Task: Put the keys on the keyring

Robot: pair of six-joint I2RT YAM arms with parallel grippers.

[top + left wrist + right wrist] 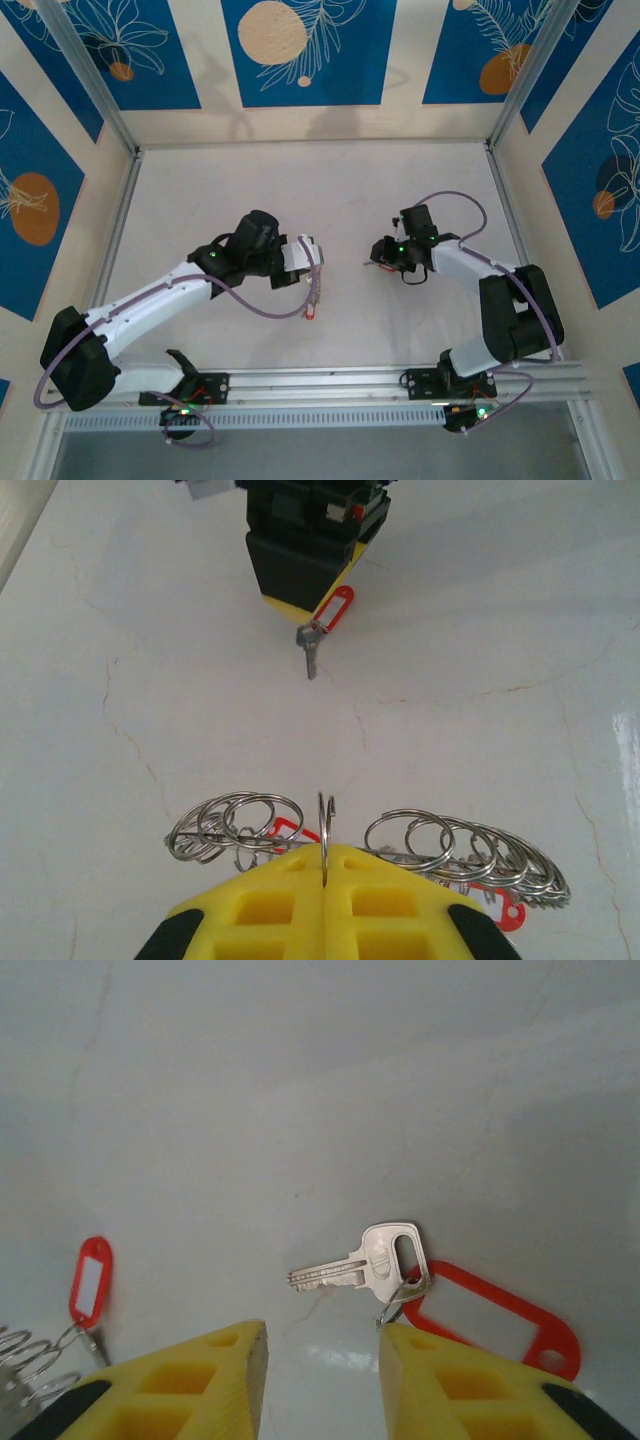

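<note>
Pinching the keyring [325, 825] upright by one wire loop with the left tool [324, 865], fingers pressed together. Trailing further wire loops to both sides of the keyring's pinched loop, with a red tag [505, 917] among them. Holding the right tool [322, 1335] spread and facing the keyring from well apart. Showing one key [365, 1265] with its key tag [490, 1325] over the pale tabletop [300, 1110], far from the keyring, just beside one finger of the right tool.

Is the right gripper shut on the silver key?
No, the right gripper has its yellow fingers standing apart, and the silver key sits ahead of the gap, not clamped between them.
</note>
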